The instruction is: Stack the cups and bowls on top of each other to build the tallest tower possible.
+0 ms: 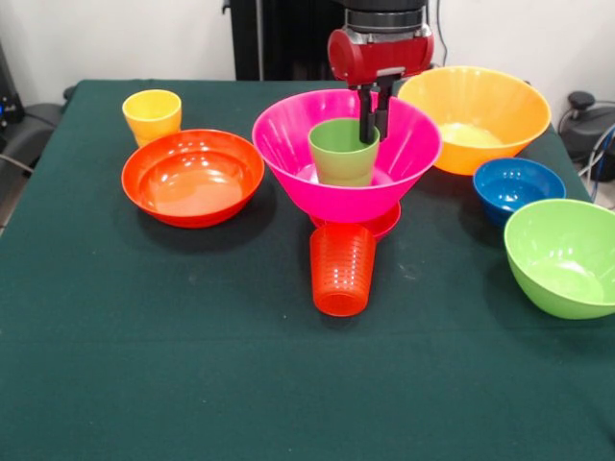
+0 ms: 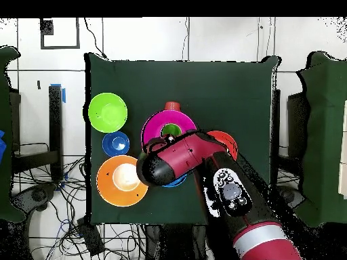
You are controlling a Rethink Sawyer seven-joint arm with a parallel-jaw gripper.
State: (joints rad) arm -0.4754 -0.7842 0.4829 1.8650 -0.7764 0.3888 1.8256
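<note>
A: Holding the light green cup (image 1: 343, 151) by its right rim, the gripper (image 1: 374, 123) looks clamped on it, inside the large pink bowl (image 1: 288, 144).

B: Why there?

A: Probably seating it upright as the tower's next tier. The ribbed orange-red cup (image 1: 342, 269) lies on the worktop (image 1: 144, 336) just in front.

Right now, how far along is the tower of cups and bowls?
Barely started. Done: the pink bowl sits on a small magenta bowl, with the green cup upright inside it. In hand: the gripper is at that cup's rim. Left: the yellow cup, red bowl, orange bowl, blue bowl, lime bowl and the tipped orange cup.
</note>
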